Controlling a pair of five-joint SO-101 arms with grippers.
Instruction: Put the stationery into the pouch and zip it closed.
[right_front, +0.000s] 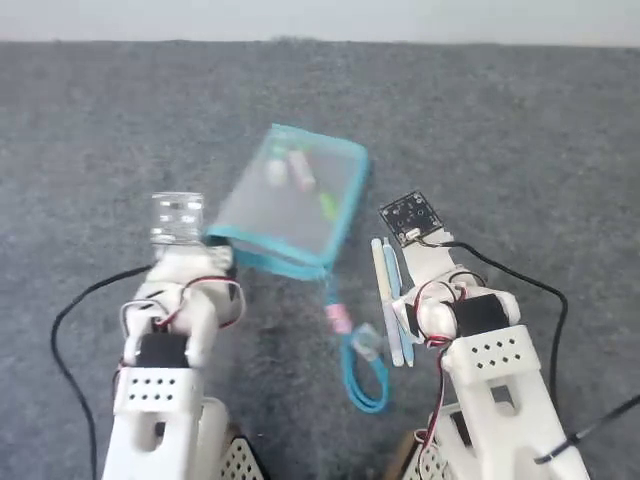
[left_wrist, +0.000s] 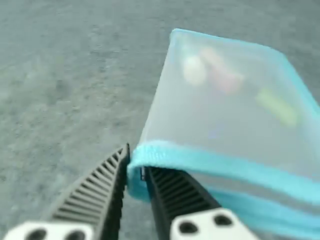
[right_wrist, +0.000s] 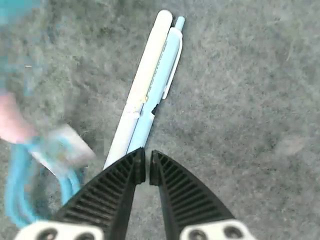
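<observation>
Grey felt-ish tabletop (right_front: 90, 130) for us today, where our left gripper (left_wrist: 136, 162) is clamped on the blue rim of the pouch (left_wrist: 225, 110), we reckon to steady its mouth, while our right gripper (right_wrist: 147, 155), pinched shut and empty, hangs over the two pens (right_wrist: 145, 85) lying close by.

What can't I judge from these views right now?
Left wrist view: items inside the translucent blue-trimmed pouch, blurred behind its wall.
Same view: left end effector covers the pouch edge it pinches; zip state unclear.
Right wrist view: right end effector hides near ends of the white pen and light blue pen.
</observation>
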